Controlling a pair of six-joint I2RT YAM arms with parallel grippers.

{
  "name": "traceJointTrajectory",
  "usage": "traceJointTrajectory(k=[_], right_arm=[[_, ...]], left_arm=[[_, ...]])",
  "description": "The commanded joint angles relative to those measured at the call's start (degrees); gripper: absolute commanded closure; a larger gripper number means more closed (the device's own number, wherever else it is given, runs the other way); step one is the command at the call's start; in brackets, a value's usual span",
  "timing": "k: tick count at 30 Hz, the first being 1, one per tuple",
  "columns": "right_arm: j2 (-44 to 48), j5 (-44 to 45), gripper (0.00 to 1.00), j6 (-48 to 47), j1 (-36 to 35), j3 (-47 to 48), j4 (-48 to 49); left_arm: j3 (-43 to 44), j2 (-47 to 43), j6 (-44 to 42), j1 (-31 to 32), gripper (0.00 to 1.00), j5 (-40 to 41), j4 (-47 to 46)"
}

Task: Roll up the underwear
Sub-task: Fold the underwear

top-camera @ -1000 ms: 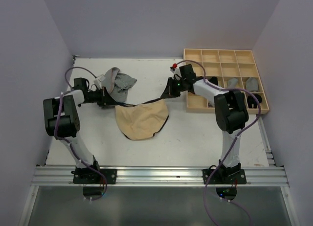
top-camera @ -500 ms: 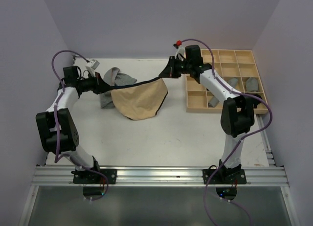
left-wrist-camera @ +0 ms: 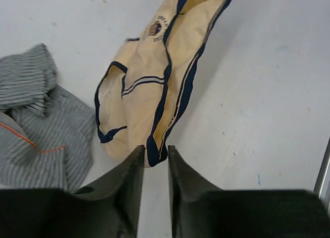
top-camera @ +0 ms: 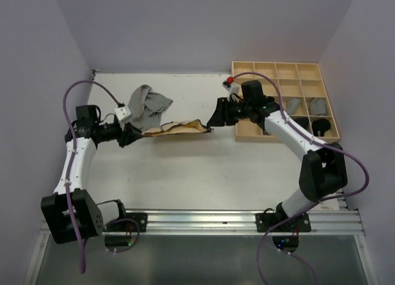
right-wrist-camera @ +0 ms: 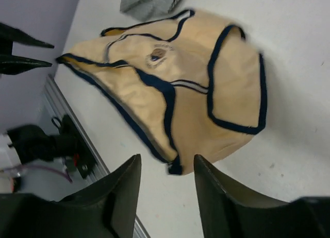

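The tan-beige underwear [top-camera: 176, 127] with dark trim hangs in the air as a narrow folded strip between my two grippers. My left gripper [top-camera: 134, 135] is at its left end. In the left wrist view its jaws [left-wrist-camera: 154, 148] stand slightly apart, with the dark-trimmed corner of the underwear [left-wrist-camera: 149, 88] lying between the tips. My right gripper [top-camera: 212, 123] is at the right end. In the right wrist view it [right-wrist-camera: 166, 158] is open, and the dark-trimmed edge of the underwear reaches in between the fingertips.
A grey striped garment [top-camera: 148, 105] lies crumpled behind the strip's left end, also seen in the left wrist view [left-wrist-camera: 36, 119]. The wooden grid tray [top-camera: 247, 69] stands at the back right, with grey bundles [top-camera: 293, 104] and a black one [top-camera: 320, 124] in its compartments.
The tan underwear was held stretched in the air between both shut grippers. It is still in the air between them, and both grippers have opened.
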State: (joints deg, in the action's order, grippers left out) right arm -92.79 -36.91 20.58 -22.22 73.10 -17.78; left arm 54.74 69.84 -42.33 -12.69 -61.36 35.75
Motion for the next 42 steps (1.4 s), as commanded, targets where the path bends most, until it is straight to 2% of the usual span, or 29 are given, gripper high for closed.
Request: traceJointTrajectory(k=[1,2,4,6,7,9,10,11,12,14,19,23,32,42], right_arm=[[6.5,0.6,0.48,-5.4,-4.0,-5.2,-4.8],[7.9,0.4,0.41,-5.5,-4.5,-8.1,-5.1],[10.3,1.0,0.38,-4.8,-4.9,-9.9,-4.6],[12.7,2.4,0.40,-4.2,-4.9,-10.3,-4.6],[13.0,3.0,0.43,-2.9,-4.9,-10.3,-4.3],[11.5,4.7,0.54,-1.9,-4.9,-9.9,-3.2],[10.4,5.6,0.68,-0.9,-5.1,-9.6,-3.3],[7.1,6.7,0.74,-0.5,-5.1,-8.8,-3.5],[5.4,8.2,0.78,0.2,-5.6,-8.3,-3.8],[2.1,10.0,0.83,1.0,-6.4,-7.6,-3.5],[-7.7,14.8,0.87,0.8,-9.6,-5.3,-4.0],[-11.9,15.9,0.89,1.7,-10.1,-5.9,-3.0],[-17.3,19.0,0.89,0.1,-11.1,-6.7,-4.2],[-19.5,23.5,0.89,-3.4,-11.1,-4.9,-8.5]], left_arm=[[-7.8,-4.8,-29.8,0.1,0.65,-0.5,24.4],[-9.1,-6.2,-37.8,0.0,0.61,1.8,27.3],[-12.3,-11.3,-38.1,0.0,0.54,4.3,27.7],[-12.6,-14.2,-35.4,0.0,0.45,5.3,26.4],[-12.3,-16.5,-34.7,0.0,0.44,4.9,24.8],[-11.7,-17.7,-27.7,0.0,0.40,3.5,20.7],[-11.8,-17.6,-24.3,0.0,0.38,3.1,14.7],[-11.9,-17.1,-18.4,0.0,0.36,2.4,11.5],[-12.7,-16.2,-14.2,0.4,0.36,2.9,3.2],[-12.6,-11.9,-3.9,1.6,0.36,7.2,-3.7],[-9.4,1.2,3.8,9.4,0.45,15.6,-10.9],[-8.9,5.8,8.7,14.8,0.48,22.8,-15.4],[-9.9,10.2,8.1,19.4,0.52,34.9,-15.6],[-5.1,13.2,4.5,20.6,0.48,36.1,-13.2]])
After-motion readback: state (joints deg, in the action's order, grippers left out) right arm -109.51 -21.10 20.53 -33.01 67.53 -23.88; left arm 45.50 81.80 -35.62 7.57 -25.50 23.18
